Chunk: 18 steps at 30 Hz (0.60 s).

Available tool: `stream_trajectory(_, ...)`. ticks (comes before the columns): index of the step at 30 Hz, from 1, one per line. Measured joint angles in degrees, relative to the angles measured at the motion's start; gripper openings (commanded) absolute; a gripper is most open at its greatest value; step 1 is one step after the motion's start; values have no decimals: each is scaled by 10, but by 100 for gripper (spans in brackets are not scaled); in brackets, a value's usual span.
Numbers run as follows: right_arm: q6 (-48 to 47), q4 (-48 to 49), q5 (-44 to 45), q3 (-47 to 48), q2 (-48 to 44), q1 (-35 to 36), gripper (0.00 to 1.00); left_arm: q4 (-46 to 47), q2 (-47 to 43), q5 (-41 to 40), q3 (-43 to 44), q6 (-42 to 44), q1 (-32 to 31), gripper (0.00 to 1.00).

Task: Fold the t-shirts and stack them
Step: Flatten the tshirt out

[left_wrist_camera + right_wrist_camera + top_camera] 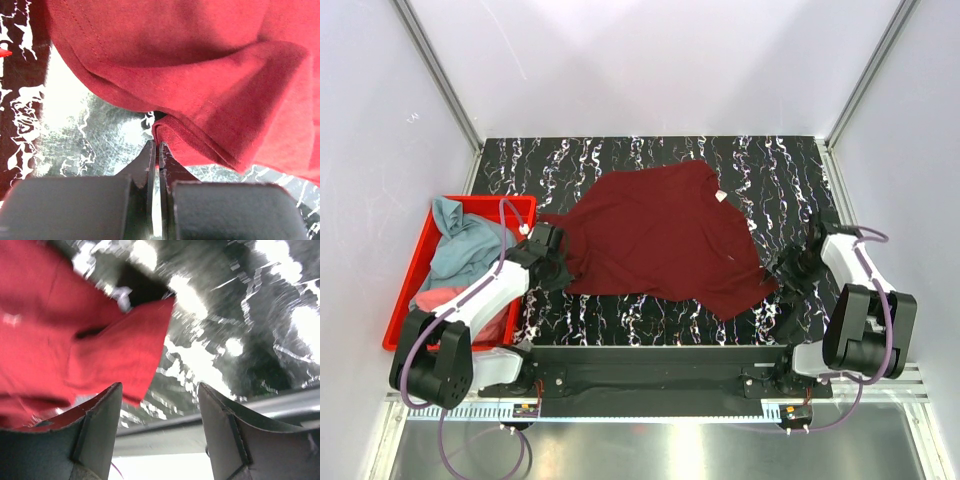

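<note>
Barely started tbh: the maroon shirt (665, 235) lies spread out unfolded on the table (620, 155), while the teal shirt (465, 245) and coral shirt (435, 298) sit heaped in the red bin (408, 280). The left fingers (145, 165) are pressed together right at its sleeve hem, though I can't tell if any cloth is caught. The right fingers (100, 415) are spread, with a shirt corner just ahead, not between them.

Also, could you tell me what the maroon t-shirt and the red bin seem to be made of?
Maroon t-shirt: soft matte knit, likely cotton; it wrinkles and drapes, and the hems are stitched. Red bin: probably rigid plastic; the rim is smooth, straight and evenly coloured.
</note>
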Motion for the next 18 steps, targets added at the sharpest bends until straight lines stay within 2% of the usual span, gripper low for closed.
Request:
stream_trajectory(6,46,77,9,-71,-24,-33,59,-3,-9,21,0,8,0,0)
stream_trajectory(15,50,151,13,-71,25,-33,58,-7,-24,37,0,24,0,0)
stream_trajectory(18,45,159,21,-66,46,-33,54,-7,-23,41,0,26,0,0)
